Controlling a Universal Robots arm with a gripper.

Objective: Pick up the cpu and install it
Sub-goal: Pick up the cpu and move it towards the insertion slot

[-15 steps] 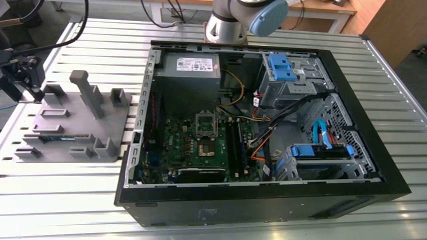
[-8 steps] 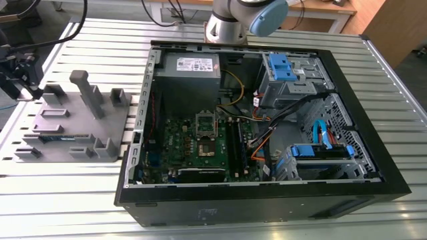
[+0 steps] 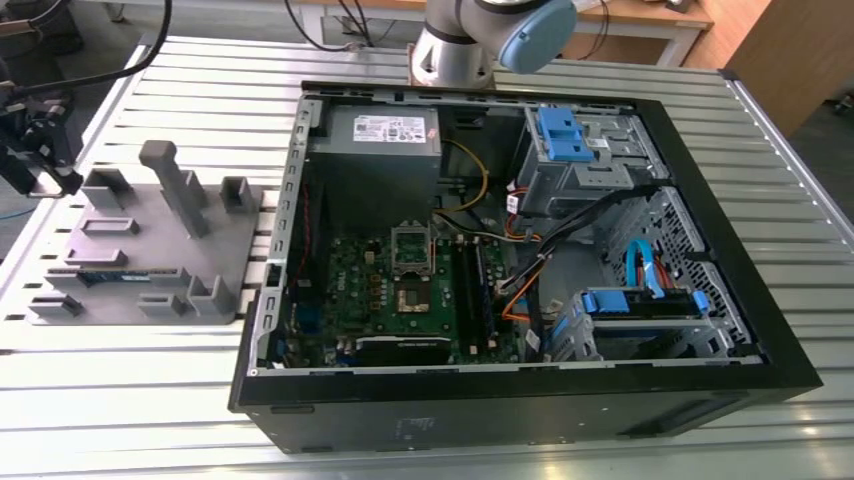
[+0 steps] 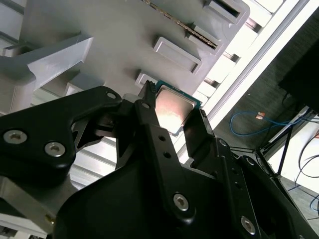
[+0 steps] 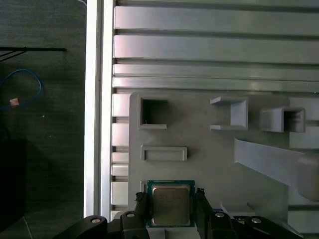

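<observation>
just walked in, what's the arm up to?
The gripper is closed on the cpu over the grey parts tray, at the exterior view's left of the open PC case. The motherboard socket looks empty. The cpu has been lifted off the tray.

Robotics laboratory bench: a slotted aluminium worktable [image 3: 134, 420] carries an open desktop computer case [image 3: 534, 405], its circuit board and wiring laid bare. A grey moulded parts fixture [image 3: 240, 250] sits beside it at the exterior view's left. The base of a robot arm [image 3: 454, 55] stands at the table's far edge, wooden benches [image 3: 641, 12] lie beyond, and a black cable [image 3: 163, 30] loops over the far corner.
</observation>
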